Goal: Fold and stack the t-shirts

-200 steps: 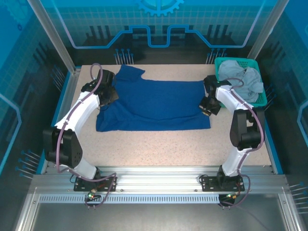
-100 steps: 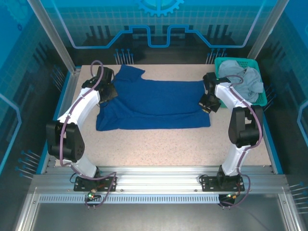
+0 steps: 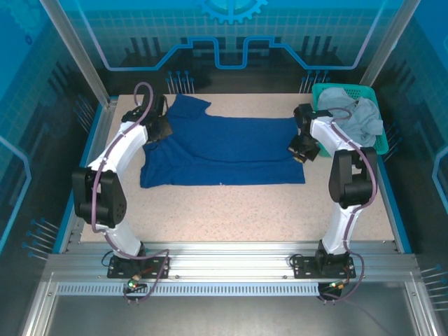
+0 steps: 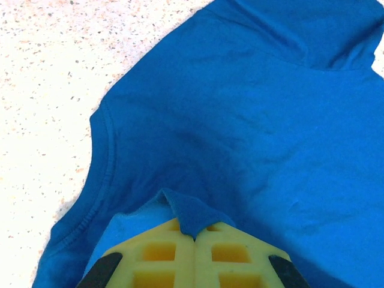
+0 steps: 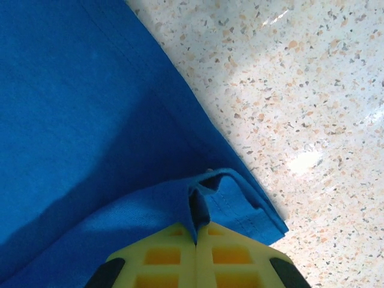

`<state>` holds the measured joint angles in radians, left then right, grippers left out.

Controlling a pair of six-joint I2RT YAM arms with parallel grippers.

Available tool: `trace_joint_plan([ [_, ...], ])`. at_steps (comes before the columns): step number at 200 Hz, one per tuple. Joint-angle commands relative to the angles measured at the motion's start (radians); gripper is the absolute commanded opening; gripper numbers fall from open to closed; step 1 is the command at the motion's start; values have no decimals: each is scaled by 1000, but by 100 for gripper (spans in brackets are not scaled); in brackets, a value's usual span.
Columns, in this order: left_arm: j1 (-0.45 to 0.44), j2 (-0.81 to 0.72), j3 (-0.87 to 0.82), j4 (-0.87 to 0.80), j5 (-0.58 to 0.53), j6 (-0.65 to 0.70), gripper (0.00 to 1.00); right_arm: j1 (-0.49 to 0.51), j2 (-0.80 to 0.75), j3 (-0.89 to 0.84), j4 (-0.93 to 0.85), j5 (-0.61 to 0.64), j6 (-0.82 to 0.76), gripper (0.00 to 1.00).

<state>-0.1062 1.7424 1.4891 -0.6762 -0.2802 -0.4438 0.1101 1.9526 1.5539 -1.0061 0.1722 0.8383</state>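
On desk [image 3: 231, 210]: blue t-shirt [image 3: 224, 150] spread mostly flat, between both arms. At collar-and-sleeve end, left gripper [image 4: 193, 235] has jaws clenched on small raised pinch of cloth. At hem corner, right gripper [image 5: 196, 235] has jaws clenched on folded edge. Far right, grey t-shirt [image 3: 353, 117] heaped in basket [image 3: 336, 87].

Risks, as judged:
- both pinches shallow, cloth may slip free under pull
- unequal arm travel would skew fold line
- right pinch may catch one layer only, leaving lower layer behind
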Motion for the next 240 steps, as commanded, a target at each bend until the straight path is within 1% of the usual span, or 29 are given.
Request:
trace_joint_plan([
  [1, 17, 33, 41, 21, 16, 31, 0, -14, 30, 36, -47, 27, 26, 0],
  [11, 20, 48, 52, 26, 32, 37, 0, -13, 40, 48, -53, 31, 29, 0],
  [14, 20, 51, 55, 28, 36, 39, 2, -13, 43, 52, -57, 32, 30, 0],
  [32, 30, 84, 95, 13, 70, 51, 24, -16, 66, 78, -70, 28, 33, 0],
  [38, 34, 92, 111, -4, 73, 52, 30, -20, 75, 84, -71, 18, 31, 0],
  [44, 37, 95, 122, -20, 75, 49, 38, -25, 78, 84, -62, -6, 26, 0],
  [58, 53, 71, 124, -53, 78, 25, 54, -37, 59, 72, -49, -31, 18, 14],
  [69, 65, 31, 103, -75, 82, -1, 58, -43, 16, 45, -33, -35, 8, 30],
  [75, 71, 5, 87, -94, 86, -20, 58, -45, -10, 28, -25, -36, 2, 37],
  [82, 78, -25, 60, -116, 91, -42, 59, -45, -42, 6, -16, -34, -3, 43],
  [94, 95, -80, -8, -159, 98, -92, 57, -44, -96, -43, -2, -41, -8, 47],
  [111, 152, -160, -151, -186, 176, -188, 55, -33, -170, -131, 23, -66, -16, 48],
  [123, 203, -201, -249, -199, 236, -239, 55, -17, -216, -203, 39, -78, -25, 47],
  [147, 310, -254, -403, -138, 353, -280, 57, -1, -305, -357, 98, -112, -46, 47],
  [155, 344, -250, -438, -113, 405, -291, 58, -4, -332, -403, 116, -117, -53, 49],
  [168, 376, -244, -483, -53, 468, -298, 58, -23, -366, -469, 150, -144, -63, 52],
  [188, 382, -227, -523, 44, 523, -302, 57, -69, -386, -544, 210, -207, -77, 52],
  [201, 381, -207, -540, 77, 539, -306, 56, -92, -378, -554, 220, -217, -89, 52],
  [210, 382, -187, -543, 77, 533, -301, 52, -101, -368, -554, 219, -217, -94, 51],
  [222, 382, -156, -535, 52, 501, -282, 48, -116, -355, -554, 217, -222, -95, 51],
  [240, 382, -127, -524, 29, 448, -252, 45, -134, -345, -556, 212, -212, -88, 51],
])
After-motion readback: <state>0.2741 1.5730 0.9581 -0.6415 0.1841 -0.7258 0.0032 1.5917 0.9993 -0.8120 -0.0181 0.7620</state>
